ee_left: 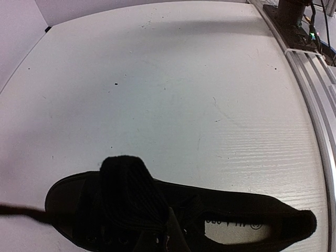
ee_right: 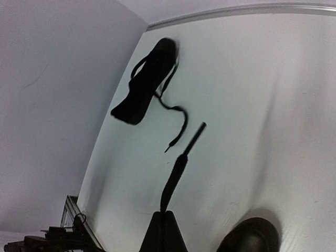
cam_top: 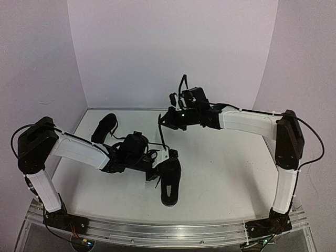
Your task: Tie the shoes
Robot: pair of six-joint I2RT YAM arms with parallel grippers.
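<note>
The near shoe lies on the table in front of the left arm, with its opening facing up. The far shoe lies well apart from it, at the back left by the wall.

The left gripper sits low on the near shoe. In the left wrist view the shoe's tongue sticks up over the laced part, and some eyelets show there. The jaws are closed, but what they pinch cannot be told, as the fingertips and the bottom edge of that view hide it. Beside the fingertips the pale insole shows some print, too small to read.

The right gripper hangs above the table behind the near shoe, its jaws closed on a lace. The lace runs taut from the jaws down to the near shoe. In the right wrist view it stands out past the fingers, and its stiff tip is free.

The far shoe's own loose lace curls over the table beside it, touching nothing else.

A metal rail runs along the near edge under both arm bases.

The right wrist view cuts off all of the near shoe but a rounded end. The black shoes, laces and grippers blend together, so the knot area is hard to make out.
</note>
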